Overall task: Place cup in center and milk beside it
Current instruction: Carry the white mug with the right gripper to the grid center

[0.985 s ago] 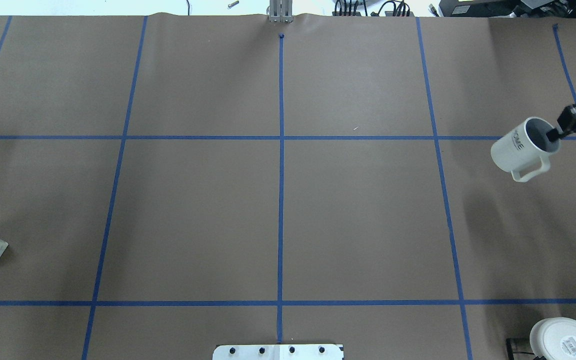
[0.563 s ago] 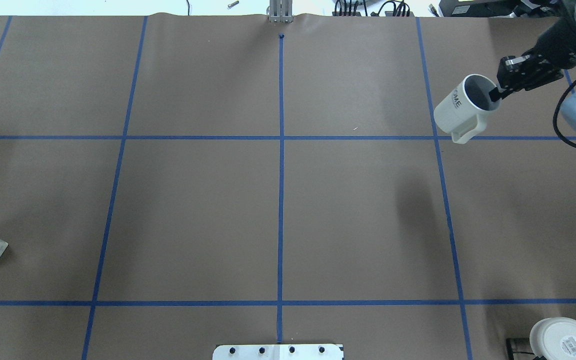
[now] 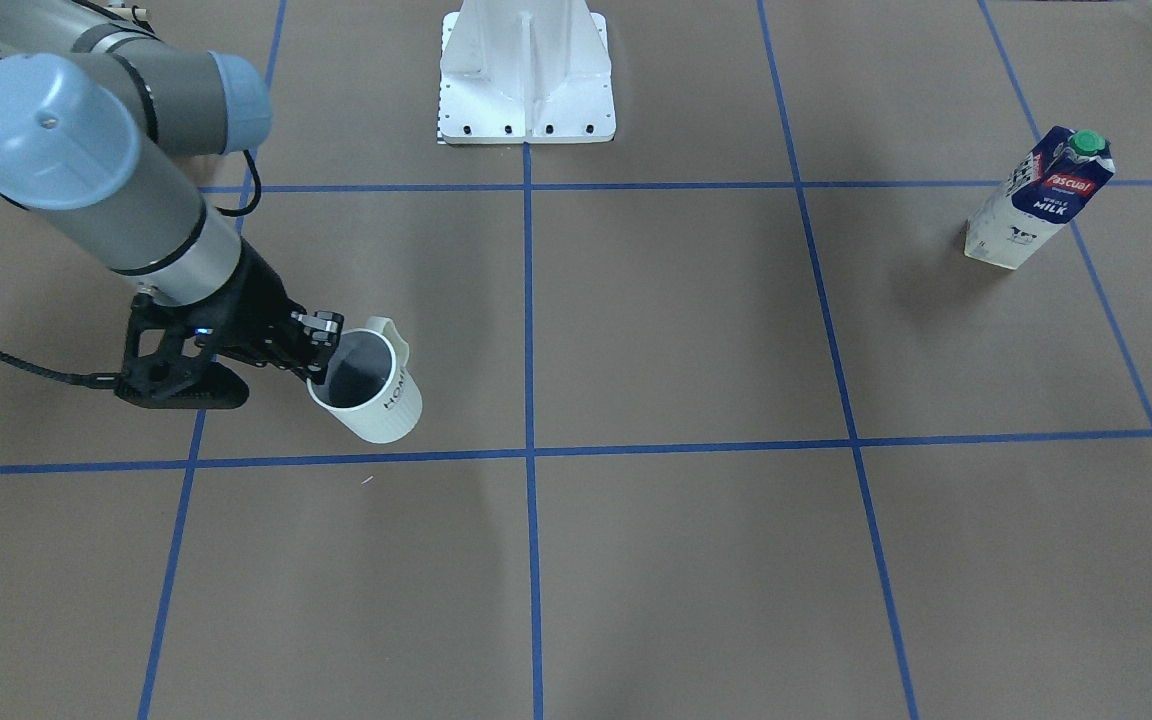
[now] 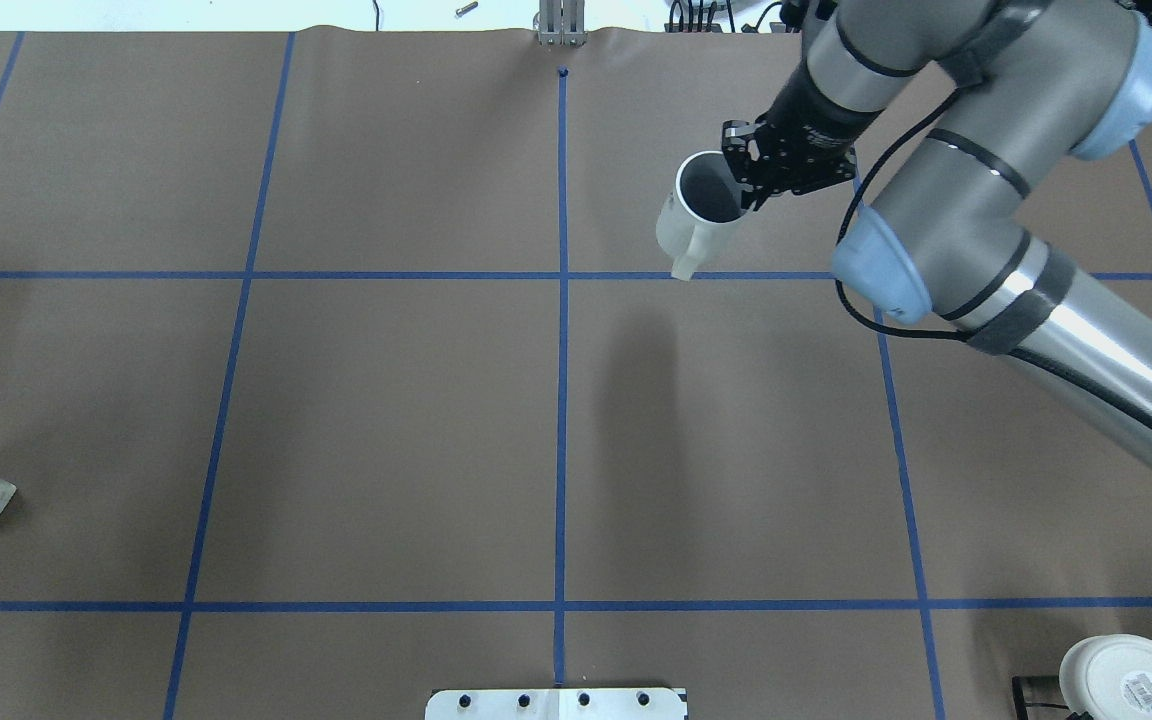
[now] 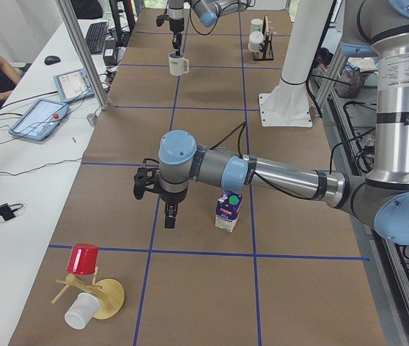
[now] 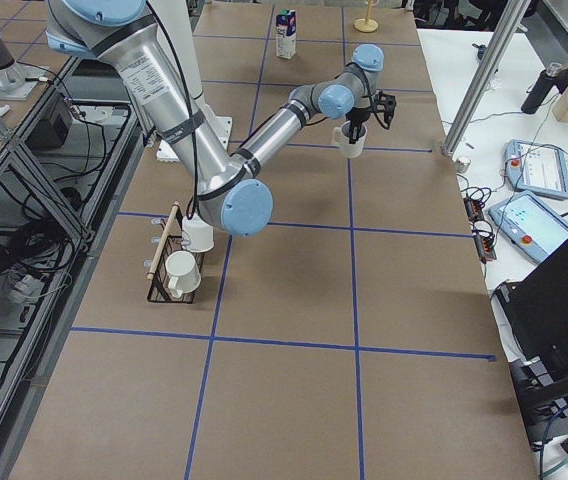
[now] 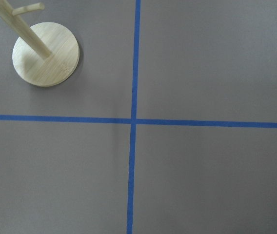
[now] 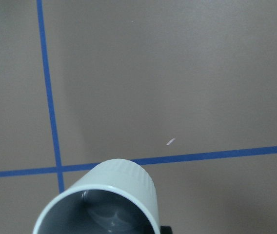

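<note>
You see a brown surface (image 3: pixel 686 320) crossed by a grid of blue tape lines. The cup (image 3: pixel 381 400) is white with black lettering and a grey inside. The milk (image 3: pixel 1036 200) is navy and white, with a red logo and a green cap. The right gripper (image 3: pixel 321 362) is black. The right arm (image 3: pixel 136 210) is silver-grey with pale blue caps. The stand (image 5: pixel 104 299) is pale wood, and one beaker (image 5: pixel 83 258) on it is red.

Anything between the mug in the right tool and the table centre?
Nothing visible. The white "HOME" mug, held in the right tool, has only brown paper-covered table toward the centre; the navy-and-white milk carton stands far aside.
</note>
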### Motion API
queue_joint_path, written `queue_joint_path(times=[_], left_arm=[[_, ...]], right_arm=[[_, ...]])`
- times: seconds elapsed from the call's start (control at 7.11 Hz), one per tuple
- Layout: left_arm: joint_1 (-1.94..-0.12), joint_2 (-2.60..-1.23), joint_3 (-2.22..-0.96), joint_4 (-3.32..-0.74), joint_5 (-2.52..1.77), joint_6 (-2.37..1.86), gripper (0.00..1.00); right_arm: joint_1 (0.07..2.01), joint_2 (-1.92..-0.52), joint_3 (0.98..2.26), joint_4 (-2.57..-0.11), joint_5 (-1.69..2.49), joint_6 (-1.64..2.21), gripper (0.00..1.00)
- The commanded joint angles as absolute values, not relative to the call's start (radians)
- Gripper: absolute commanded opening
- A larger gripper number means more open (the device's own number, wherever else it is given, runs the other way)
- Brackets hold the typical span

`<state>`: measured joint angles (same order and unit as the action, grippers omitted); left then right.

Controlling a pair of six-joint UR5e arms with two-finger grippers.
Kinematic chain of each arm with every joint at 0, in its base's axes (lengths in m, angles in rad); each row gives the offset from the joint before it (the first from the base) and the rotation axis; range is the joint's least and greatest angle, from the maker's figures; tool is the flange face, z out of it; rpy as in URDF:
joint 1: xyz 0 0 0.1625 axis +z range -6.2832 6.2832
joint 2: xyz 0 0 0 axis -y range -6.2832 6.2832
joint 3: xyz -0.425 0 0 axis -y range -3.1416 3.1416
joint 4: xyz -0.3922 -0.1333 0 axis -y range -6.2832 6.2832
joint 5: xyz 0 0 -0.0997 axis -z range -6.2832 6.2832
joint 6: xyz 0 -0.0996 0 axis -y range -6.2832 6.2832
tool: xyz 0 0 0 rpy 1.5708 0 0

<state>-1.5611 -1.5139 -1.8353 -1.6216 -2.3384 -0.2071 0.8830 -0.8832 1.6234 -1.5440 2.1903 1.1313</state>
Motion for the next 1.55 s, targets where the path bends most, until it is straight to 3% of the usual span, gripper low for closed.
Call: queue_joint_path(times=[0.0, 0.14, 0.99, 1.13, 1.27, 1.41], left_arm=[[-1.566, -1.503, -1.833, -1.626, -2.341, -0.209, 0.98], [-1.566, -1.503, -1.832, -1.626, -2.342, -0.209, 0.98], [-1.569, -1.5, -1.821, -1.624, -2.424, -0.207, 0.98], [-1.569, -1.5, -1.821, -1.624, -2.424, -0.207, 0.98], [-1.569, -1.499, -1.827, -1.623, -2.424, -0.204, 0.98], [-1.572, -1.499, -1.842, -1.614, -2.424, -0.204, 0.98]], right_arm=[[0.781, -0.748, 1.419, -1.388, 2.039, 1.322, 0.0], [0.769, -0.689, 1.329, -1.358, 2.031, 1.356, 0.0], [0.707, -0.695, 1.285, -1.37, 2.026, 1.373, 0.0], [0.71, -0.695, 1.285, -1.37, 2.028, 1.373, 0.65], [0.724, -0.695, 1.296, -1.368, 2.039, 1.367, 1.0], [0.742, -0.696, 1.321, -1.371, 2.054, 1.367, 1.0]])
